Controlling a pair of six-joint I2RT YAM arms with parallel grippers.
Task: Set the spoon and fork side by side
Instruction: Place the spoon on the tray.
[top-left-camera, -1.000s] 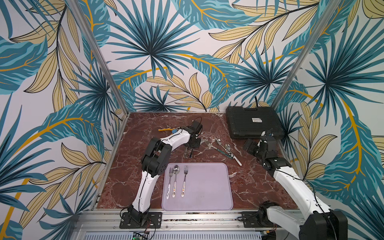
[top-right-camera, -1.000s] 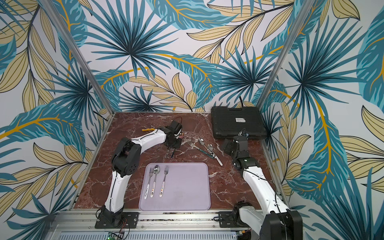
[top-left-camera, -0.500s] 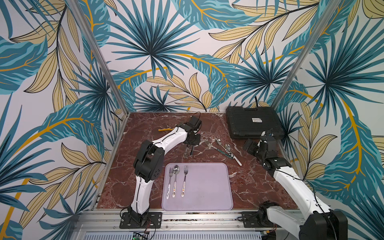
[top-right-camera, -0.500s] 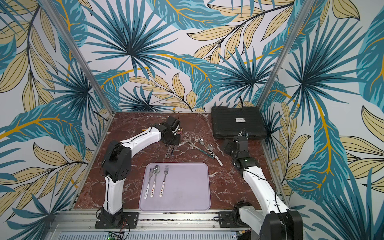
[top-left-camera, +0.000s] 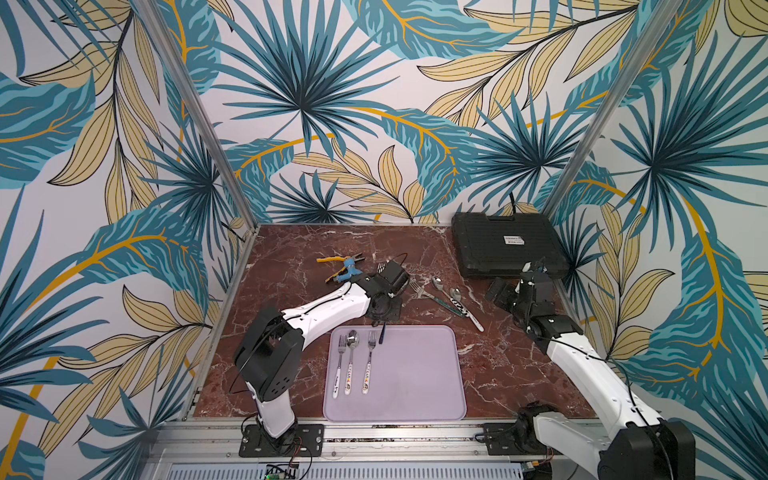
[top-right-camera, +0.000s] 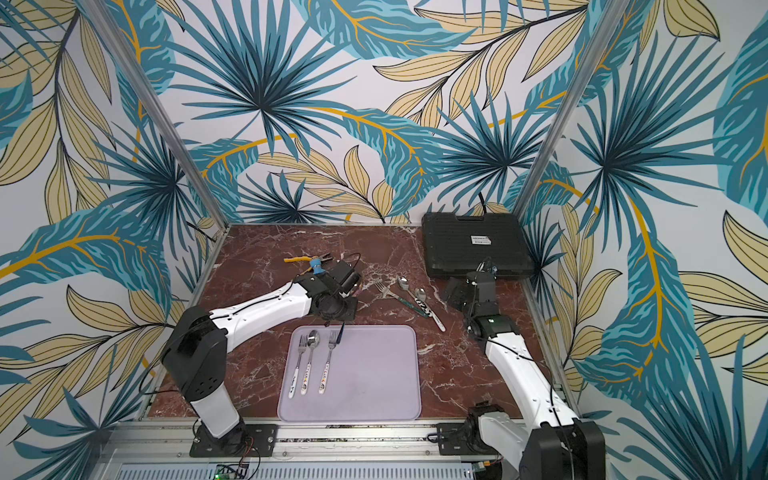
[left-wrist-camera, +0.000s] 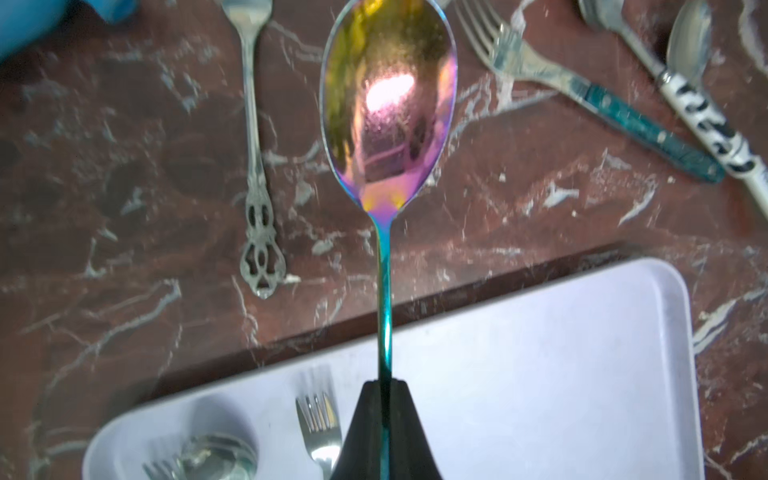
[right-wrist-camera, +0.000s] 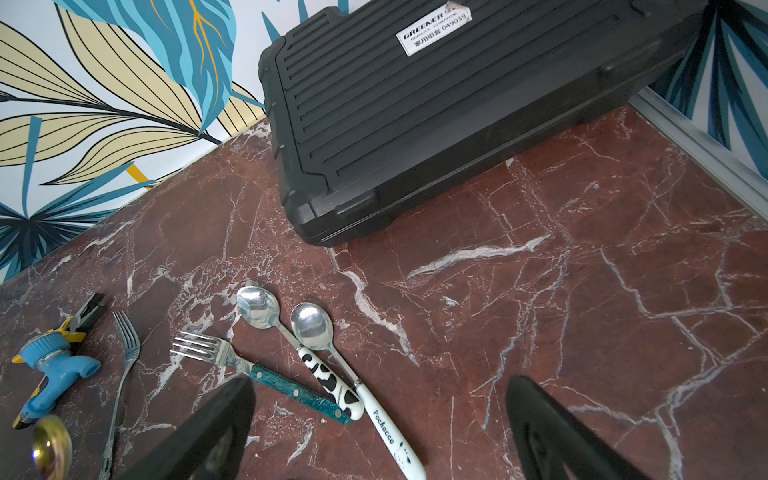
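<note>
Noted on the white label of the black case: "GREENER", Chinese characters, number "049039"; small middle line not legible. Noted on the white spoon handle: "Pochacco"

Black case rests apart from pliers and blue nozzle.

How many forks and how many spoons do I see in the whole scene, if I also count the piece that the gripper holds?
Forks: 4 (two tray forks, ornate fork, teal-handled fork)
Spoons: 4 (tray spoon, cow-patterned spoon, white-handled spoon, iridescent spoon in the left gripper)
Total: 8
</note>
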